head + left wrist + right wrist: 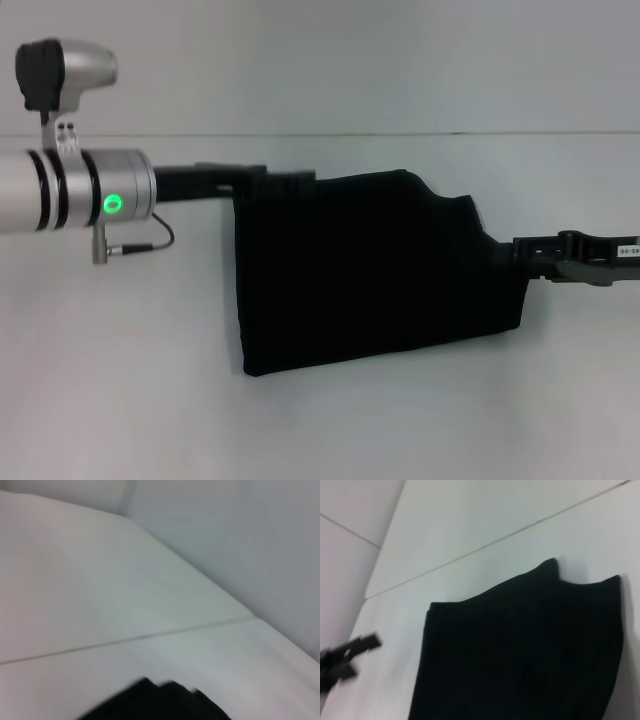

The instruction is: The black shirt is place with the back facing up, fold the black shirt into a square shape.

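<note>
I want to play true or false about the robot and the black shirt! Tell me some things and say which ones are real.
1. The black shirt is not yet folded into a compact block shape. True.
2. Both arms are parked far away from the shirt. False: the left gripper is at the shirt's upper left corner and the right gripper is at its right edge.
3. The shirt lies on a white table. True.
4. You can read big letters on the shirt. False: only plain black fabric shows.
5. A green light glows on the left arm. True.
6. A red shirt lies beside the black one. False: the black shirt is the only garment.
</note>
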